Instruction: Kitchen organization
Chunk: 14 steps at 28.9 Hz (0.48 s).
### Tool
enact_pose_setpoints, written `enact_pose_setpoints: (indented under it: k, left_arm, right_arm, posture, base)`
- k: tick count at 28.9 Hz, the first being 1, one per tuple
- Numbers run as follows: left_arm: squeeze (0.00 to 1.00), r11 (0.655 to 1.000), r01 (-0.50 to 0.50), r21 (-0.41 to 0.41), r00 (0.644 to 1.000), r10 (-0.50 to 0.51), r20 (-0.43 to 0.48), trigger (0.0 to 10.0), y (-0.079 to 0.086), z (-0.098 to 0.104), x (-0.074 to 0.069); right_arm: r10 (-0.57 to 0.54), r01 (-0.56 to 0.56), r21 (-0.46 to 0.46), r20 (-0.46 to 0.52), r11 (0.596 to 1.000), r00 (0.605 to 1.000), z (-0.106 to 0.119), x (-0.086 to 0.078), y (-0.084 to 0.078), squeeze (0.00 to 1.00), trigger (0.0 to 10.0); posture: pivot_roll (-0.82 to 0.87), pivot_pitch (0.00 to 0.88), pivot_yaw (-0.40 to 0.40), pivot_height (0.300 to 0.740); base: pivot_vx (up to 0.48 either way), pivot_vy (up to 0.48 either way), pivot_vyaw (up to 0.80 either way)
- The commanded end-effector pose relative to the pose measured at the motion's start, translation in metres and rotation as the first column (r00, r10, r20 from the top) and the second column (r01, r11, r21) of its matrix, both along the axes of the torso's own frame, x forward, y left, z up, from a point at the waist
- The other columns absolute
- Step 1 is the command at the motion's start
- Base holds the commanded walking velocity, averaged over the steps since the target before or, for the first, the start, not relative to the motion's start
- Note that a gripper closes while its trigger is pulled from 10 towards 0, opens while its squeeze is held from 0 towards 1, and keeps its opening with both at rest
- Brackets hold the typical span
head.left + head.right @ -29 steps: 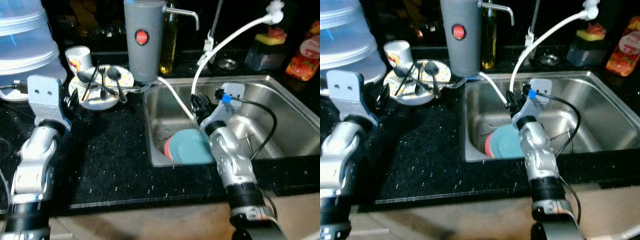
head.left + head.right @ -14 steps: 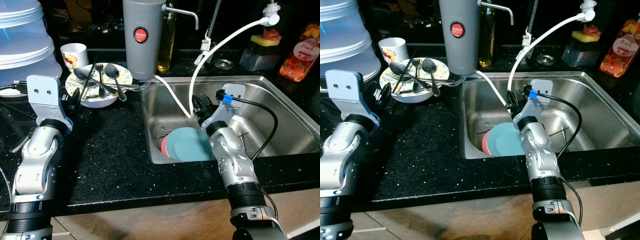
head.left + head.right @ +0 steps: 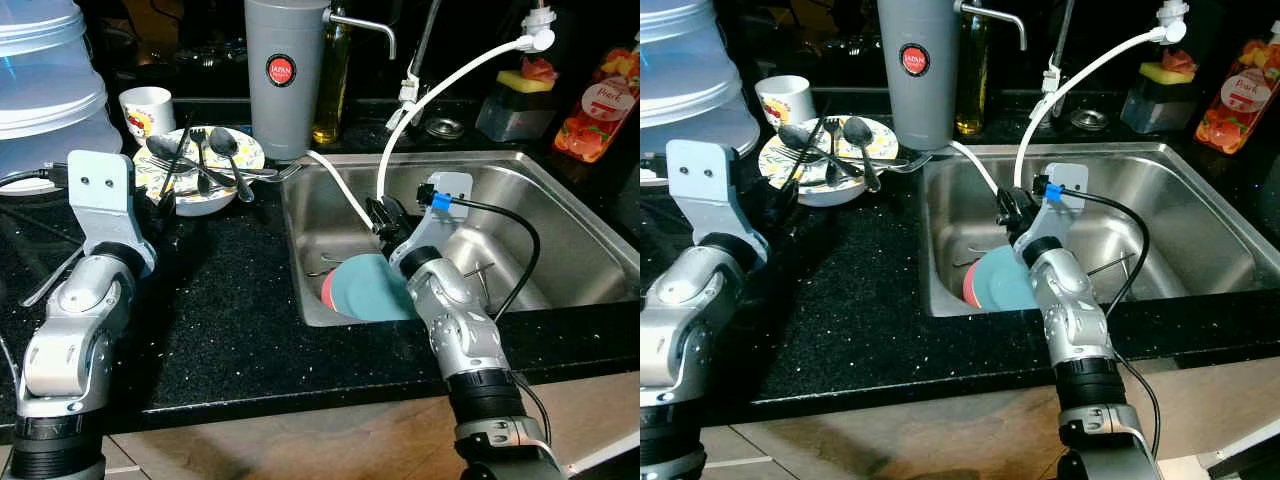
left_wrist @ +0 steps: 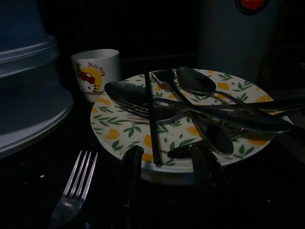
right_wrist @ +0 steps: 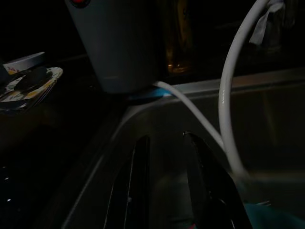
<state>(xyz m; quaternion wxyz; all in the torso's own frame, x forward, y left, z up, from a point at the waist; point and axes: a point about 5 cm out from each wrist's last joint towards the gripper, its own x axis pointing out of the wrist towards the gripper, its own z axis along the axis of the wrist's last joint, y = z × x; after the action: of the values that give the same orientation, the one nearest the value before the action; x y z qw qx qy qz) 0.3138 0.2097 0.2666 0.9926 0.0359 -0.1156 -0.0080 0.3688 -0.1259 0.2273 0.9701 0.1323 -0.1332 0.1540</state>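
Left claw (image 4: 164, 176): open and empty, low over the surface just before the plate's near rim, probably lined up to take cutlery
Right claw (image 5: 167, 179): fingers parted, gripping nothing, over the sink (image 3: 560, 200) by its left wall, above the dishes, likely ready to lift one
Plate (image 4: 124, 136): one, leaf-patterned, near the surface's back edge, left of the sink; serving as a tray for used cutlery
Cutlery on plate (image 4: 200, 112): at least three spoons, two forks, one thin dark stick, crossed in a heap; exact count unclear
Loose fork (image 4: 74, 183): one, flat on the surface beside the plate, toward the left edge, apparently missed when the rest was gathered
Cup (image 4: 95, 71): one, upright, touching or just behind the plate
Sink dishes (image 3: 368, 288): two, teal over pink, leaning in the front left corner
Hoses (image 3: 450, 85): two white ones drooping into the sink
Dispenser (image 3: 285, 75): one, grey, at the back edge
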Motion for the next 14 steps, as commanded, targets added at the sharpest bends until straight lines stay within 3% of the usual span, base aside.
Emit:
enact_pose_setpoints:
  k: [1,14]
  left_arm:
    - [0.00,1.000,0.002,0.016,1.000,-0.001,-0.026,10.0,0.0014,0.0000,0.0025]
    - [0.00,1.000,0.005,0.012,0.999,-0.005,-0.050,10.0,0.0013,0.0023,0.0057]
  right_arm:
    - [-0.006,0.007,0.023,-0.014,1.000,1.000,-0.0031,-0.0025,-0.0010,0.00,10.0]
    - [-0.017,0.017,0.034,0.001,0.999,1.000,-0.0002,-0.0048,0.0034,0.00,10.0]
  posture:
    - [0.04,0.121,-0.015,0.740]
    - [0.05,0.097,0.012,0.740]
  base:
    - [0.000,0.000,0.00]
    - [0.000,0.000,0.00]
